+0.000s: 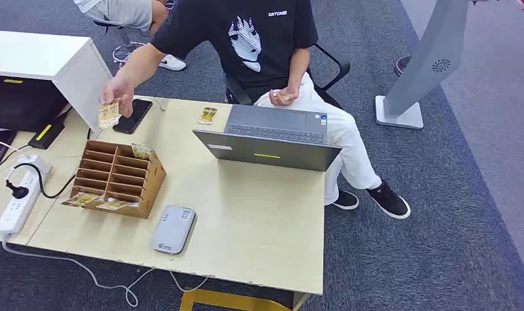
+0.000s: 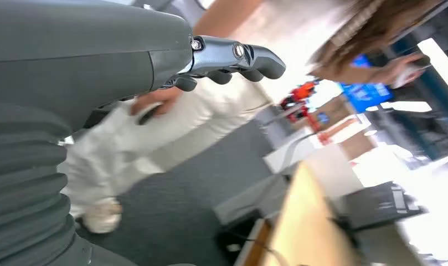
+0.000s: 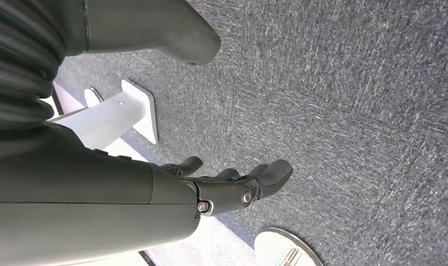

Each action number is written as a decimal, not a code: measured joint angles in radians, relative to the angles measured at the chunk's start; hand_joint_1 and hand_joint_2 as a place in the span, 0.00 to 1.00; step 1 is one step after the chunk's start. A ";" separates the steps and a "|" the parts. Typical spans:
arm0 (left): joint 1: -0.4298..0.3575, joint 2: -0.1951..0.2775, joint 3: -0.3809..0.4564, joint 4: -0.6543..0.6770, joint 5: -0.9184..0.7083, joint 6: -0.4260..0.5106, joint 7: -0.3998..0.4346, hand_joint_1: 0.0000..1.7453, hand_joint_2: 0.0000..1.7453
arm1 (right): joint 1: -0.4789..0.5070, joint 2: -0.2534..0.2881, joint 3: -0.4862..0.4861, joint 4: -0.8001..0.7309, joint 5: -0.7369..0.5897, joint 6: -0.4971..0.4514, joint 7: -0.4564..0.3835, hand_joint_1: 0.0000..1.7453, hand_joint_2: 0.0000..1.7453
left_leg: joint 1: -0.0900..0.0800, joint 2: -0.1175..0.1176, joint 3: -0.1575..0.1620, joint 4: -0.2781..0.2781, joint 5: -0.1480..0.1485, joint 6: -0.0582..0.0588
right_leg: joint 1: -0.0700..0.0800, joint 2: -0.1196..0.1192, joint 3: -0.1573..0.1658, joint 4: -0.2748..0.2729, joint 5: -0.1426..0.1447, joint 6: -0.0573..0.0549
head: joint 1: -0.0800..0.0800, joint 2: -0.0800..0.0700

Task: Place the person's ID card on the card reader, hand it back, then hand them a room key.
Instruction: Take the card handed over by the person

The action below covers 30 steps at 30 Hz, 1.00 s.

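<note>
My left hand (image 2: 155, 61) hangs away from the desk with its fingers (image 2: 249, 55) slightly curled, apart, and holding nothing. My right hand (image 3: 210, 188) hangs over grey carpet; its fingers (image 3: 266, 174) are likewise loosely spread and empty.

Landmark: the card reader (image 1: 173, 229), a flat grey unit near the front edge of the desk (image 1: 259, 220).

The ID card (image 1: 108, 115) is held up by the person's hand (image 1: 116, 92), beyond the reader and to its left, above the far left corner of the desk. I judge the card light, thin, stiff and slick. It should be pinched by its free edge, flat faces between thumb and finger; a loose pinch could let it slide out.

A cardboard organiser (image 1: 118, 178) stands just beyond the reader, between it and the card, with cards (image 1: 140, 150) in some slots; these are probably the room keys. It obstructs a low, direct reach. A black phone (image 1: 133, 115) lies behind the organiser, beside the person's hand. An open laptop (image 1: 272, 139) stands beyond the reader to its right. A power strip (image 1: 19, 197) and its cable (image 1: 45, 188) lie left of the organiser.
</note>
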 joint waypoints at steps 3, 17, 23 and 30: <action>0.027 0.000 -0.052 -0.095 -0.004 0.000 0.000 0.00 1.00 | 0.000 0.000 0.000 0.000 0.002 0.001 0.001 0.00 1.00 | 0.000 0.000 0.000 0.000 0.000 0.000 | 0.000 0.000 -0.001 0.000 0.000 0.000 | 0.000 0.000; 0.065 0.007 -0.545 -0.630 -0.345 0.001 -0.003 0.00 1.00 | -0.006 0.002 0.000 0.000 0.036 0.035 0.007 0.00 1.00 | -0.001 0.001 0.001 0.001 0.000 0.000 | -0.001 0.000 0.000 0.000 0.001 0.000 | 0.002 0.000; 0.046 0.019 -0.652 -0.612 -0.422 0.000 -0.002 0.00 1.00 | -0.015 0.002 0.001 0.000 0.057 0.041 0.017 0.00 1.00 | -0.001 0.001 0.001 0.001 0.000 0.000 | -0.001 0.000 0.000 0.000 0.001 0.000 | 0.002 0.000; 0.039 0.025 -0.692 -0.587 -0.427 0.000 -0.002 0.00 1.00 | -0.019 0.002 0.001 0.000 0.064 0.046 0.018 0.00 1.00 | -0.001 0.001 0.000 0.001 0.000 0.000 | -0.001 0.000 0.000 0.000 0.001 0.000 | 0.002 0.000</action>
